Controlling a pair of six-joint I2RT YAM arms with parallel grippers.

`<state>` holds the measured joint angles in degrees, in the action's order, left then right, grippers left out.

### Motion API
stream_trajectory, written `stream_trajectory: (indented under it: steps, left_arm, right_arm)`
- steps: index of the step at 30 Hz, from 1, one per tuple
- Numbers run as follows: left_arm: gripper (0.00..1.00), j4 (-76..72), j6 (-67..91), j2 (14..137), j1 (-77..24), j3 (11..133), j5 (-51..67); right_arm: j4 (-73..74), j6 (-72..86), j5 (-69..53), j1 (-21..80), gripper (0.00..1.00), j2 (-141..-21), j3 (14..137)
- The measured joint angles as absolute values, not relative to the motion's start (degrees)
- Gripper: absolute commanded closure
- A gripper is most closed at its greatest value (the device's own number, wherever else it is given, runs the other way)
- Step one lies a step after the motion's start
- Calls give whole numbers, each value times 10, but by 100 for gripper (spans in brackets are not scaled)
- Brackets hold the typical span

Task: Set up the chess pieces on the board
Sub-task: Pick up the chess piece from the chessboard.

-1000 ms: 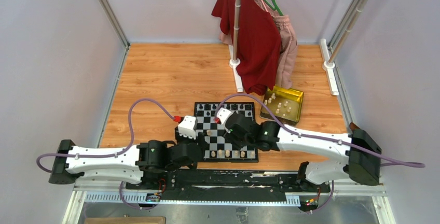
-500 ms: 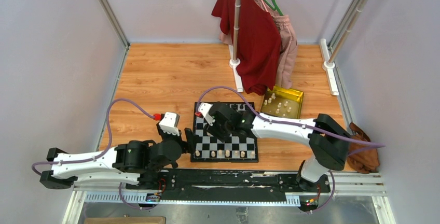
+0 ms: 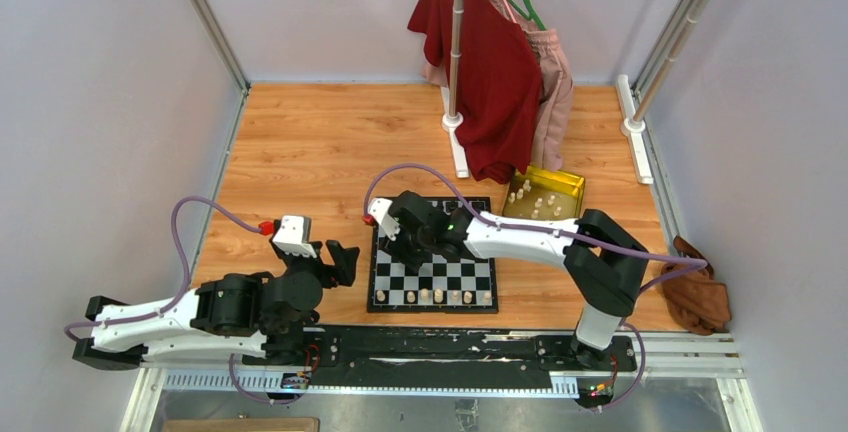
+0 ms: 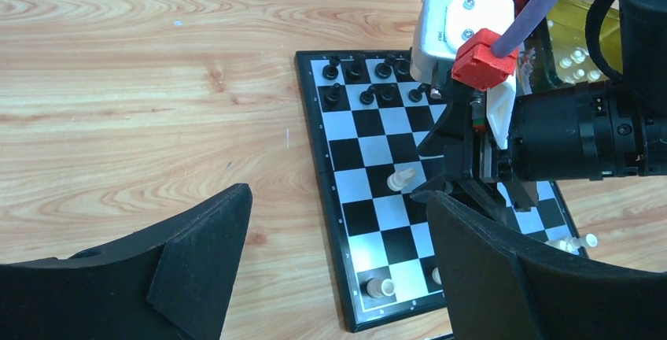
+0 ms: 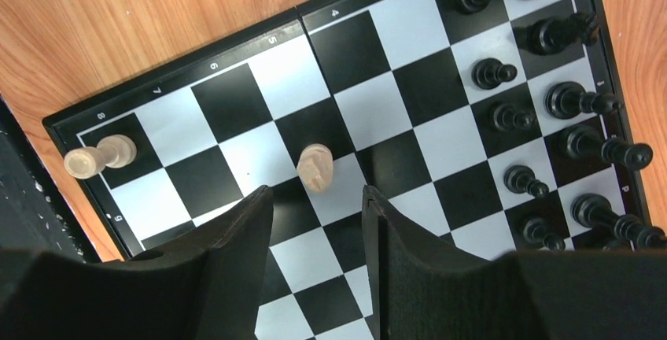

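Chess pieces (image 3: 430,296) are standing part-set on the board (image 3: 432,277): black ones are filling the far rows, a few pale ones the near row, and one pale piece (image 5: 315,167) is sitting mid-board just beyond the parted, empty fingers of the right gripper (image 5: 316,198). Closing off-centre is risking tipping it; the left gripper (image 4: 337,194), fingers wide apart, is hovering off the board's left edge. Yellow tin (image 3: 578,202) is holding several more pale chessmen (image 3: 540,207).
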<state>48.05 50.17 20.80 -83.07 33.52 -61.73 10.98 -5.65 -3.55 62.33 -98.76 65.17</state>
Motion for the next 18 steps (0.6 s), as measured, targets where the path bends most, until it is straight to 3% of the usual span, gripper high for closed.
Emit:
stream_trajectory:
  steps: [12,18]
  left_arm:
    - [12,495,503,205,-831,335,-628]
    - [12,495,505,204,-831,333,-628]
  right_arm:
    - [104,-62,-50,620,68,-1021,669]
    - [104,-69,-51,617,89,-1024,669]
